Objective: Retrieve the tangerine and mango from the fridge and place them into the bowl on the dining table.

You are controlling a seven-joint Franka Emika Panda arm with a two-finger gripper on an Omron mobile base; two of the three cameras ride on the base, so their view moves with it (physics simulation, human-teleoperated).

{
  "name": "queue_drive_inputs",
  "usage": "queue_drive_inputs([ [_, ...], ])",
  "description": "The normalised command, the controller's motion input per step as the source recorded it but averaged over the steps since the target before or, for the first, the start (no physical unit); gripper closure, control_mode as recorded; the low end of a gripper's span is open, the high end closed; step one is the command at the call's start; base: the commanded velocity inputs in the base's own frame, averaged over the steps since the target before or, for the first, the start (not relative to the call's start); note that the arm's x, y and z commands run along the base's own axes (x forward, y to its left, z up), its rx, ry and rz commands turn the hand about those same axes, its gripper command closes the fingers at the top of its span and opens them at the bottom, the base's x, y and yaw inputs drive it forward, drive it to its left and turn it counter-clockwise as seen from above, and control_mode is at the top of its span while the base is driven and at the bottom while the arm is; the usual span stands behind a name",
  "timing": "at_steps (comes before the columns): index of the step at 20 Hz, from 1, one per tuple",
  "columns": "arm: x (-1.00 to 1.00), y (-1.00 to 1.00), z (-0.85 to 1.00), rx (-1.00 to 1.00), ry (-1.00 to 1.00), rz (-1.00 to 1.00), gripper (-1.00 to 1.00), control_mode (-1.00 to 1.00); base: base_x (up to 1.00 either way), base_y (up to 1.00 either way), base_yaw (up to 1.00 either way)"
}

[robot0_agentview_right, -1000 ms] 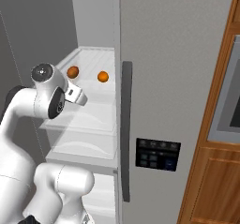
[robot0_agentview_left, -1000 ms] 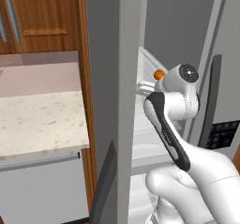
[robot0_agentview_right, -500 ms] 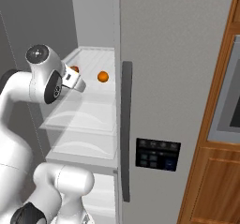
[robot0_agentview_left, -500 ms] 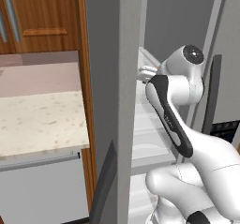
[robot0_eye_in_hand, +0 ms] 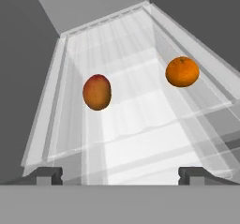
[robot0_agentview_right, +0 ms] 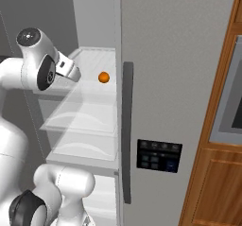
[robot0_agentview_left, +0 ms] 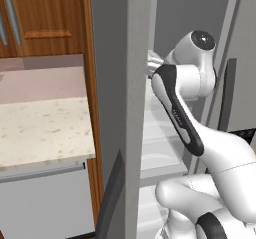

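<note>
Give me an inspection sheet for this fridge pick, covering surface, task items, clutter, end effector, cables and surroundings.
Surface: clear fridge shelf, bare apart from two fruits.
Task items: mango and tangerine rest apart on the shelf, neither held; fridge open.
Clutter: nothing seen.
End effector: end effector open, fingertips wide apart, short of both fruits, pointed along the shelf.
Cables: nothing seen.
Surroundings: beige speckled counter over a white appliance, wooden cabinets, dark control panel on the fridge door.
</note>
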Motion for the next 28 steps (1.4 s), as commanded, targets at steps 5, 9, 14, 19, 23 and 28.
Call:
queue_drive_inputs([
  [5,0.12,0.33,-0.01,-0.02,0.00,0.03,-1.00,-1.00,0.00,0.00,0.00],
  [9,0.27,0.04,0.00,0.00,0.00,0.02,-1.00,-1.00,0.00,0.00,0.00],
  [14,0.44,0.00,-0.01,0.00,-0.01,0.00,-1.00,-1.00,0.00,0.00,0.00],
  [19,0.43,0.00,-0.08,0.00,0.00,0.01,-1.00,-1.00,0.00,0.00,0.00],
  [23,0.38,0.00,-0.09,0.00,0.03,0.06,-1.00,-1.00,0.00,0.00,0.00],
  [28,0.34,0.00,-0.17,-0.04,0.11,0.05,-1.00,-1.00,0.00,0.00,0.00],
])
